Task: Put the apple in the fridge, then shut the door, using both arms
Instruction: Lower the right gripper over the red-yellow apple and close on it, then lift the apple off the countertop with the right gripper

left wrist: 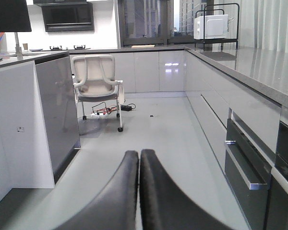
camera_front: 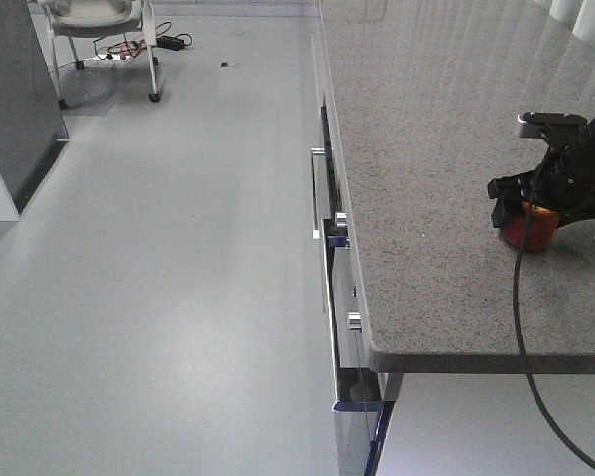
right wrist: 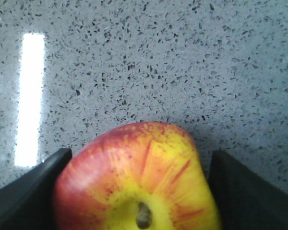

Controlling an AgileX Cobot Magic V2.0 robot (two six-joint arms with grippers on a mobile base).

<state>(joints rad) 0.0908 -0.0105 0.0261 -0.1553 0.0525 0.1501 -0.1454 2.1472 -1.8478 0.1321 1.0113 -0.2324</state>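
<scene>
The apple [camera_front: 533, 230], red with a yellow patch around its stem, rests on the grey speckled counter [camera_front: 436, 149] near its front right. My right gripper [camera_front: 528, 210] is down over it. In the right wrist view the apple [right wrist: 139, 182] fills the space between the two black fingers [right wrist: 33, 191], which sit against its sides. My left gripper [left wrist: 139, 155] hangs above the floor with its fingertips pressed together and nothing between them. The fridge and its door are out of view.
Drawers with metal handles [camera_front: 322, 193] line the counter's front, and the lowest [camera_front: 362, 402] stands slightly out. A dark grey and white cabinet [camera_front: 15, 109] stands at the far left, an office chair [left wrist: 97, 84] and floor cables beyond it. A black cable [camera_front: 524, 337] hangs from my right arm, in front of the counter edge.
</scene>
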